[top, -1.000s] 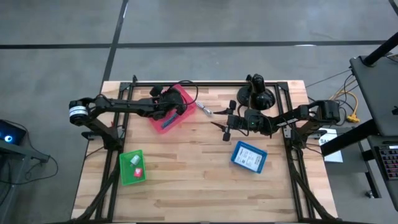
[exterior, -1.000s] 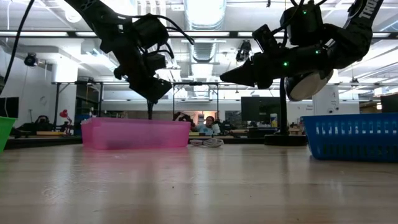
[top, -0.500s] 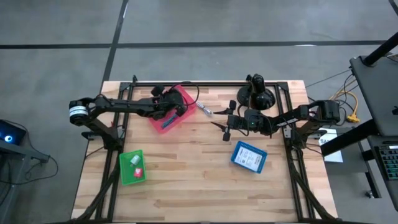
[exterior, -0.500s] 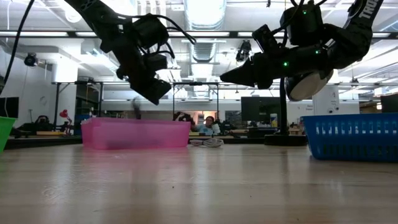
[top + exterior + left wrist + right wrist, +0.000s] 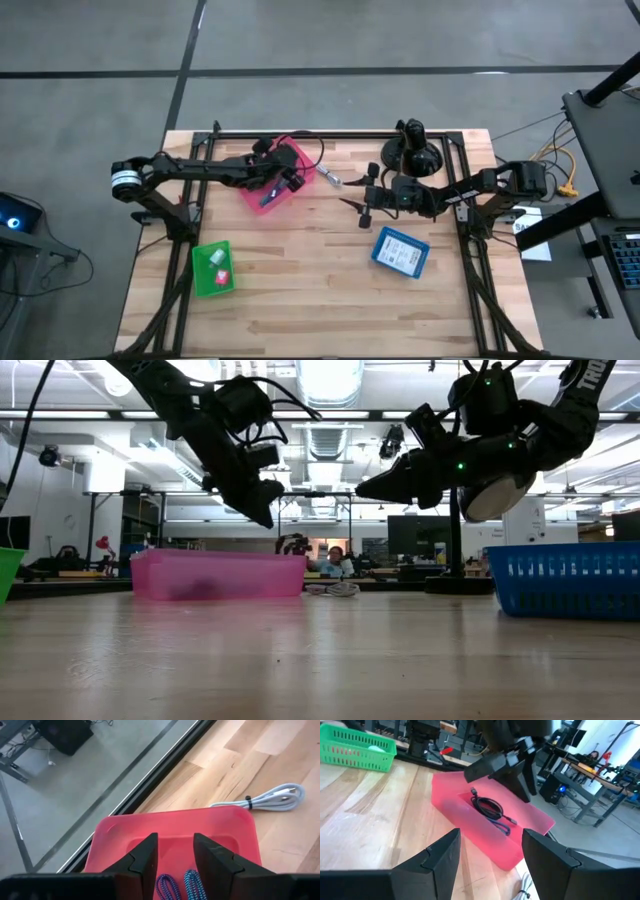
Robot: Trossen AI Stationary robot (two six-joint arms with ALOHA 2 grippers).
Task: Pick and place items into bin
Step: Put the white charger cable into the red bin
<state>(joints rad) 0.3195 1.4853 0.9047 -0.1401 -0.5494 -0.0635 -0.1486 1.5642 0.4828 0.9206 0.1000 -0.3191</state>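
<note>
The left gripper (image 5: 290,181) hangs over the pink bin (image 5: 300,160), jaws parted with nothing between them. A black cable (image 5: 487,808) and blue and purple cables lie in the bin. A white cable (image 5: 272,799) lies on the surface just beside it. The right gripper (image 5: 352,201) waits mid-surface, jaws wide and empty.

Black domed camera mount (image 5: 417,155) at the wooden table's (image 5: 300,290) far edge, a person (image 5: 335,560) seated beyond
</note>
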